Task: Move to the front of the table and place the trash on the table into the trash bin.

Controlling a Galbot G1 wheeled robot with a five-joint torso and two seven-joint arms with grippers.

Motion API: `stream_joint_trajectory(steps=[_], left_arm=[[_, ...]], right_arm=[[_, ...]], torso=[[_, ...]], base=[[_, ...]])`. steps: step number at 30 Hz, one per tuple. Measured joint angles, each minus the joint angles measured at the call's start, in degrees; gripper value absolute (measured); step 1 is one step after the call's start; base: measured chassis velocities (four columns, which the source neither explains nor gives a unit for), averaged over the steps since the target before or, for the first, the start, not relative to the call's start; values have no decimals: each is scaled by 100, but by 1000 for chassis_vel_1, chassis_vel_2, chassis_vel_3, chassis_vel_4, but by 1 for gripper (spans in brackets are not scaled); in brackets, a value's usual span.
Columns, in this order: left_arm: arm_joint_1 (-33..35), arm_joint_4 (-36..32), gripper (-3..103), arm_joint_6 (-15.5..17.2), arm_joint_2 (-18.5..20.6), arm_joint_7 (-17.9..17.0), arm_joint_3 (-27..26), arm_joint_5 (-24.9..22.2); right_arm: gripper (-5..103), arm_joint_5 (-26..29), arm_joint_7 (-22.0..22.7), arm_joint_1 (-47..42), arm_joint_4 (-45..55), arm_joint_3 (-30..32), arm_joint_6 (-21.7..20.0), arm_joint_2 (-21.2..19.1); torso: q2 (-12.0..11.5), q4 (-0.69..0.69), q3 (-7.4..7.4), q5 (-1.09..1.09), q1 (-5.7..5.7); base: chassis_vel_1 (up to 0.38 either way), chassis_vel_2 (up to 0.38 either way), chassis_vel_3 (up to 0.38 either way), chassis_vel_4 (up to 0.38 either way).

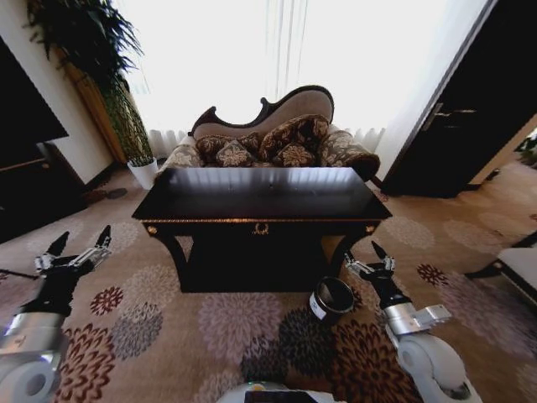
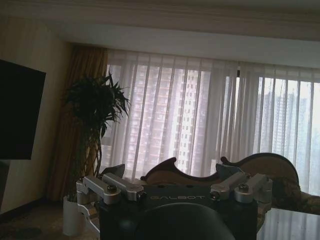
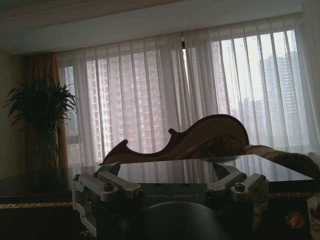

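Observation:
The glossy dark table (image 1: 260,195) with gold trim stands straight ahead, and no trash shows on its reflective top. The round dark trash bin (image 1: 333,298) with a white label sits on the carpet by the table's front right leg. My left gripper (image 1: 81,237) hangs open at the left, well short of the table, nothing between its fingers. My right gripper (image 1: 361,253) is open too, held higher than the table top. The right wrist view looks across the table top (image 3: 200,170) past the open right gripper (image 3: 167,172). The left gripper (image 2: 172,172) faces the curtains.
A carved sofa (image 1: 268,138) stands behind the table. A white plant pot (image 1: 144,173) and tall plant (image 1: 92,42) are at the back left, a dark cabinet (image 1: 25,168) at the left, a dark door (image 1: 470,101) and pale bench (image 1: 520,264) at the right. Patterned carpet lies in front.

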Motion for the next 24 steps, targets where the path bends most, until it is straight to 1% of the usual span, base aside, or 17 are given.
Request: stream_joint_trajectory(steps=[8, 15, 22, 24], left_arm=[[6, -5, 100, -4, -13, 3, 10, 31], [21, -19, 100, -6, 4, 7, -24, 24], [38, -19, 100, -9, 24, 8, -30, 20], [38, -19, 100, -10, 24, 8, -19, 21]], right_arm=[[100, -2, -19, 23, -3, -41, -12, -17], [100, 5, -19, 10, 44, -85, -24, -9], [100, 5, -20, 7, 30, -88, -23, -5], [100, 9, -35, 4, 15, -94, 33, -3]], torso=[[-1, 0, 3, 1, 6], [-3, 0, 2, 1, 5], [1, 0, 0, 1, -1], [2, 0, -1, -2, -3]], base=[[290, -291, -282, 281], [323, -310, -333, 322], [380, -388, -374, 371], [281, -331, -308, 309]])
